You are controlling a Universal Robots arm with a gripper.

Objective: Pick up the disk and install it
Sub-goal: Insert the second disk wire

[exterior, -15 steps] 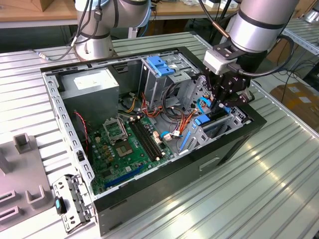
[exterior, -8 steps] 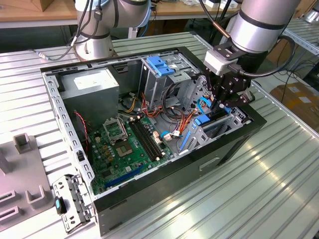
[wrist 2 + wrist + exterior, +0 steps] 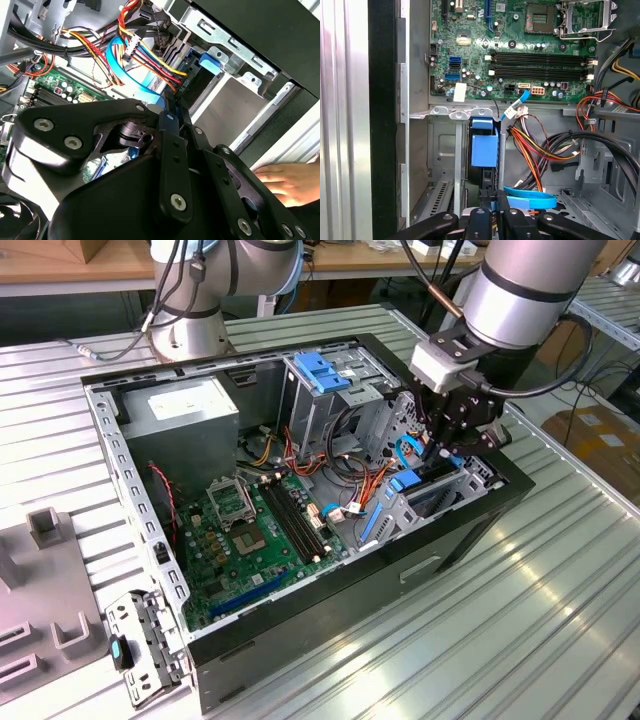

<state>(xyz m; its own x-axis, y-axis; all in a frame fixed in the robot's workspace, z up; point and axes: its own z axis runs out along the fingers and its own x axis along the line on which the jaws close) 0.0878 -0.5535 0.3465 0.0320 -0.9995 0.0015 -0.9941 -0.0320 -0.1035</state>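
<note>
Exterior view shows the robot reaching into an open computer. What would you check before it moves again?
1. Robot's hand sits over the grey metal drive bay: ok.
2. Silver hard drive with blue plastic rails fully seated in that bay: cannot tell.
3. Blue flat cable lies close beside the robot's hand: not ok.
4. Red, yellow and orange wire bundle hangs clear of the drive's slot: ok.
5. A person's bare hand rests by the black computer case: not ok.

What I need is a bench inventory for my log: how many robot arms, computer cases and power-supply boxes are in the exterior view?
robot arms: 2
computer case: 1
power-supply box: 1
Total: 4
</note>
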